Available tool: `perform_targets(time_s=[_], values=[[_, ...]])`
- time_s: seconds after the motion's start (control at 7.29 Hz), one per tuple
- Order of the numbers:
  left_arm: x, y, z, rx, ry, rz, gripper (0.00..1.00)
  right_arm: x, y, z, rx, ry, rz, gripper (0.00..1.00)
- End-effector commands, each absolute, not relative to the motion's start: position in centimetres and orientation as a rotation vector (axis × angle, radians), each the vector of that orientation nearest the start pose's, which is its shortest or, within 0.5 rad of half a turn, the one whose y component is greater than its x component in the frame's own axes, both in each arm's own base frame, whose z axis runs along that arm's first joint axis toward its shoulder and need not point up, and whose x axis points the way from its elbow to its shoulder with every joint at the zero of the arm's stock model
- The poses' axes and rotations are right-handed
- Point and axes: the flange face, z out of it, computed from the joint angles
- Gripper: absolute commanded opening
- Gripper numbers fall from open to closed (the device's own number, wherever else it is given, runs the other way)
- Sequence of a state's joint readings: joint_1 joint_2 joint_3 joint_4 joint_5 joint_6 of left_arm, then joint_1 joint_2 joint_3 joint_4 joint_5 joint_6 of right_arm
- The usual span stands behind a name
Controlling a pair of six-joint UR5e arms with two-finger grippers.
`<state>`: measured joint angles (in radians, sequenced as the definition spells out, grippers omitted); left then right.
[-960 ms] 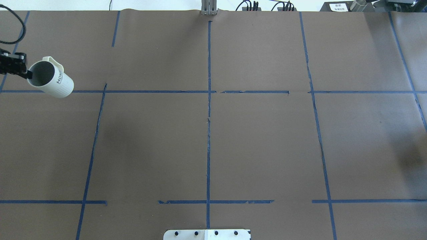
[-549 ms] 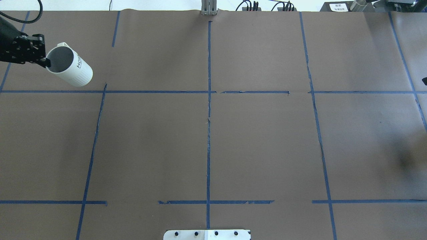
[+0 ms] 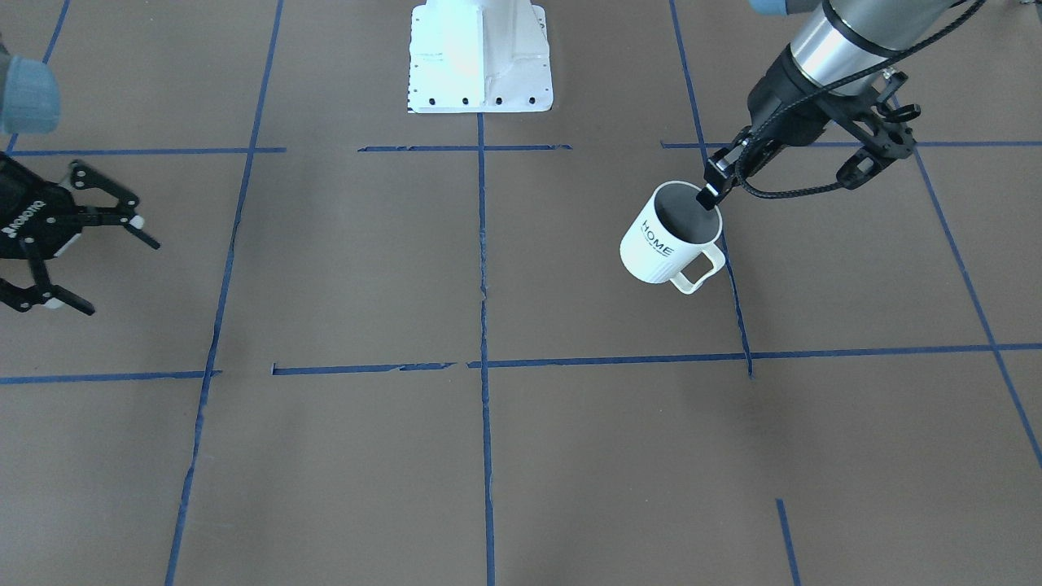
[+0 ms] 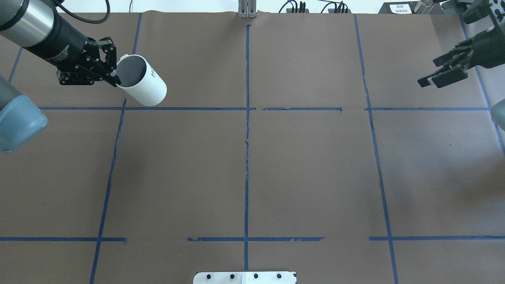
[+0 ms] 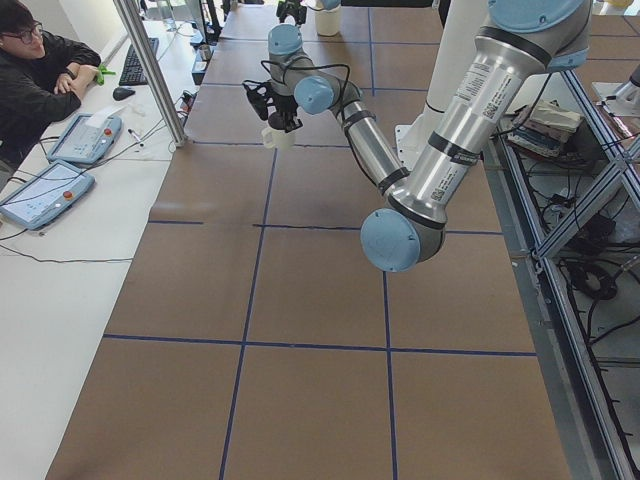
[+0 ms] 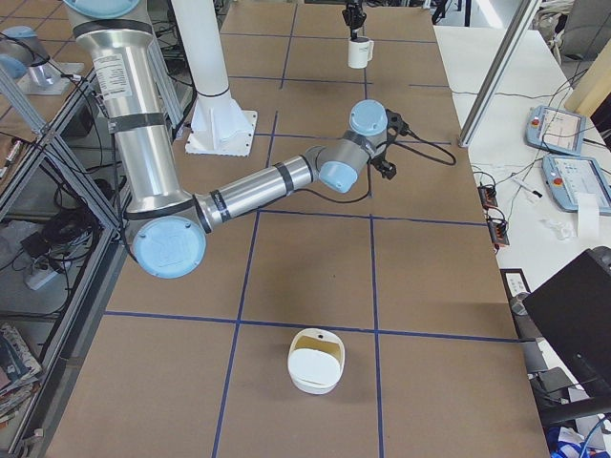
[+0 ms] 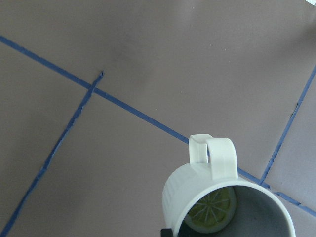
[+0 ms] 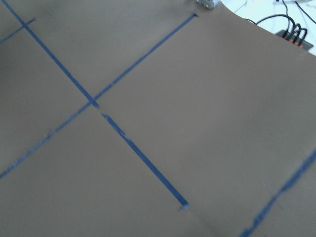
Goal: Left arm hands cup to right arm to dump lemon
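Only the left wrist view reveals lemon (image 7: 213,212) inside the cup (image 7: 176,196).

A lemon slice (image 7: 213,211) lies in the cup (image 4: 142,81), above the surface (image 4: 307,169); the left gripper (image 4: 113,80) is at the cup's rim, the right gripper (image 4: 432,73) well apart on the cup's right.

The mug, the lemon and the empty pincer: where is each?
mug (image 3: 651,259): exterior front-facing view, on its white side wall.
lemon (image 7: 212,213): left wrist view, on the slice at the mug's bottom.
right pincer (image 3: 120,277): exterior front-facing view, midway between its open fingertips.
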<state>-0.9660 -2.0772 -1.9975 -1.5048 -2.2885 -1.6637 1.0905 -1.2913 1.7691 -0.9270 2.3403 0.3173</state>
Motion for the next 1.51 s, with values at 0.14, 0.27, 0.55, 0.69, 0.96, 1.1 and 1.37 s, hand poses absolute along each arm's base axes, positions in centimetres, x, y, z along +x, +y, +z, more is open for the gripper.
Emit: perform_targets(time_s=[0.14, 0.27, 0.55, 0.69, 0.96, 1.1, 1.37], values=[[28.7, -49.5, 15.7, -0.352, 1.033, -0.730, 0.00, -33.2, -48.8, 25.5, 0.978, -1.090, -0.553, 0.99], [29.8, -49.2, 14.4, -0.376, 0.997, -0.732, 0.00, -34.1, -46.7, 23.6, 1.028, -1.140, -0.586, 0.99], [32.0, -48.9, 14.0, -0.410, 0.975, -0.732, 0.00, -37.7, -43.4, 19.0, 1.127, -1.182, -0.573, 0.99], [32.3, -48.9, 13.9, -0.420, 0.970, -0.744, 0.00, -41.3, -39.1, 17.5, 1.217, -1.177, -0.491, 0.99], [33.1, -48.5, 13.5, -0.426, 0.971, -0.730, 0.00, -45.9, -33.4, 14.4, 1.297, -1.189, -0.393, 0.99], [33.2, -48.3, 13.1, -0.437, 0.974, -0.742, 0.00, -47.1, -32.0, 13.8, 1.308, -1.173, -0.361, 1.00], [33.4, -47.9, 12.4, -0.440, 0.982, -0.736, 0.00, -49.2, -31.8, 13.9, 1.301, -1.149, -0.369, 1.00]])
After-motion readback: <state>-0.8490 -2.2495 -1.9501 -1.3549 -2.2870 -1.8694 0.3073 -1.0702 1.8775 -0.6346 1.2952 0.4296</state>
